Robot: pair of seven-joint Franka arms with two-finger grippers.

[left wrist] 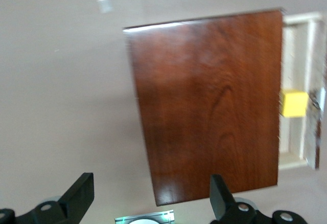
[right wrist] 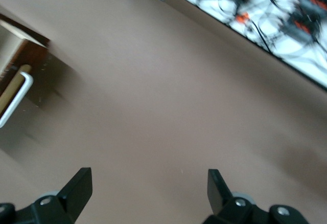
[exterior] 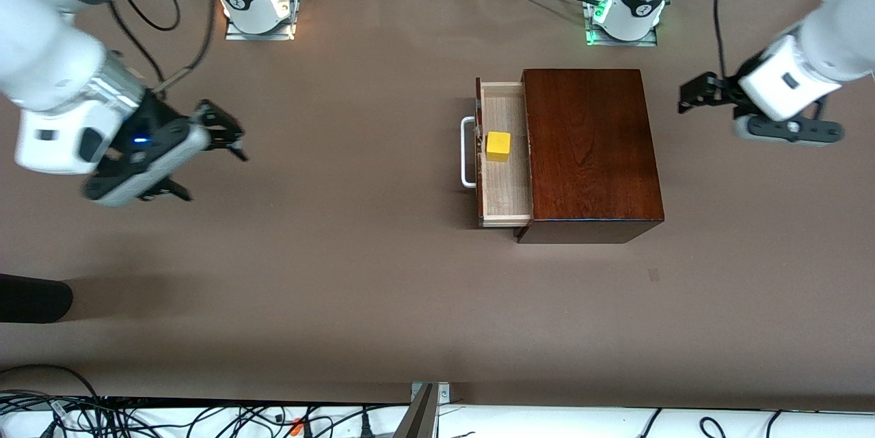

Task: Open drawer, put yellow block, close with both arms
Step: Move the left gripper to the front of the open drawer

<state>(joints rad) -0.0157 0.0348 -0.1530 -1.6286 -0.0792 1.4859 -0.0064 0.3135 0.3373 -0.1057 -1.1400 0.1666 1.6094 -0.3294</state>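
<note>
The dark mahogany box (exterior: 588, 151) stands on the table, and its drawer (exterior: 506, 206) is pulled out toward the right arm's end. Its white handle (exterior: 467, 152) faces that end. The yellow block (exterior: 497, 145) lies in the pale drawer tray. My left gripper (exterior: 692, 95) hangs open and empty above the table at the left arm's end, apart from the box. In the left wrist view that gripper (left wrist: 152, 193) looks down on the box (left wrist: 209, 101) and the block (left wrist: 294, 103). My right gripper (exterior: 215, 177) hovers open and empty well away from the handle (right wrist: 15, 101); its fingers (right wrist: 76, 185) frame bare table.
Both arm bases (exterior: 256, 4) stand along the table edge farthest from the front camera. Cables (exterior: 205, 417) lie along the nearest edge, and a dark object (exterior: 31, 298) rests at the right arm's end. A small pale mark (exterior: 654, 275) sits on the table nearer the camera than the box.
</note>
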